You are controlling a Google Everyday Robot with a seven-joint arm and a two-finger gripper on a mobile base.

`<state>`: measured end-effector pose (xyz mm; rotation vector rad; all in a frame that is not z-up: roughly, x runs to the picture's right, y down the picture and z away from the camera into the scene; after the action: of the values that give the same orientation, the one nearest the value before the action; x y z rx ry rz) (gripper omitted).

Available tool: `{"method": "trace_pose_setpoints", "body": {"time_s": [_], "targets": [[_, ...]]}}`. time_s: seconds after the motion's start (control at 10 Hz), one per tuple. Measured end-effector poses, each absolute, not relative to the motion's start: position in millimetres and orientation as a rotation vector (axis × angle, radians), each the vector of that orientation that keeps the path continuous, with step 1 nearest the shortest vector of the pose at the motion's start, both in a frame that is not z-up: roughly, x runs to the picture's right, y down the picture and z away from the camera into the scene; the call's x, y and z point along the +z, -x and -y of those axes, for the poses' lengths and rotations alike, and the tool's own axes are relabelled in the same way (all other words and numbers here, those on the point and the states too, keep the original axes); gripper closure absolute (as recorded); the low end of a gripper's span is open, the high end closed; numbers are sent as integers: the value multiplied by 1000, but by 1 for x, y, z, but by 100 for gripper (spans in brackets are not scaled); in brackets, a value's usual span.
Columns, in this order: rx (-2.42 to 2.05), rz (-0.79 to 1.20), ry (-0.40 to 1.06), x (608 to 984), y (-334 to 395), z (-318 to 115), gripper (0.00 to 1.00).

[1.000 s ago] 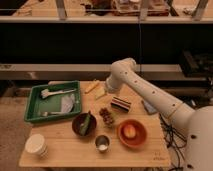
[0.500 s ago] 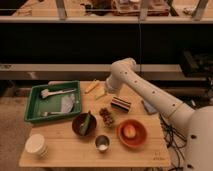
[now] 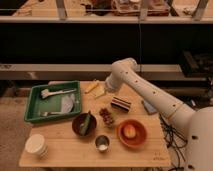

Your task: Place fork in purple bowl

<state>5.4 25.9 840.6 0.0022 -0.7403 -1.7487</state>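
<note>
Fork (image 3: 51, 114): slim pale strip, apparently flat along near wall of green tray (image 3: 31, 102), left; not yet picked. Purple bowl (image 3: 76, 127): just right of tray, green item (image 3: 86, 121) inside. Gripper (image 3: 103, 91): far centre, beside yellow item (image 3: 93, 88), pincer wide, empty, presumably readied for fork pickup.

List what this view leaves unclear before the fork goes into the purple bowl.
All in the camera view:
- gripper: over the table's far side, right of the green tray; the arm's wrist hides most of it.
- fork: lies in the tray; too small to tell which end has the tines.
- purple bowl: holds a green item, too blurred to identify.
- robot base: cut off by the right and bottom edges.
</note>
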Motion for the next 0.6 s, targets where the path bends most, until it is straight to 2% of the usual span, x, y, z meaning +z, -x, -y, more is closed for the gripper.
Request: {"method": "trace_pose_setpoints", "body": {"time_s": [0.2, 0.4, 0.6], "targets": [[-1853, 744, -81, 836, 30, -17, 20], [-1927, 738, -102, 831, 68, -17, 20], [-1926, 724, -95, 833, 63, -15, 20]]}}
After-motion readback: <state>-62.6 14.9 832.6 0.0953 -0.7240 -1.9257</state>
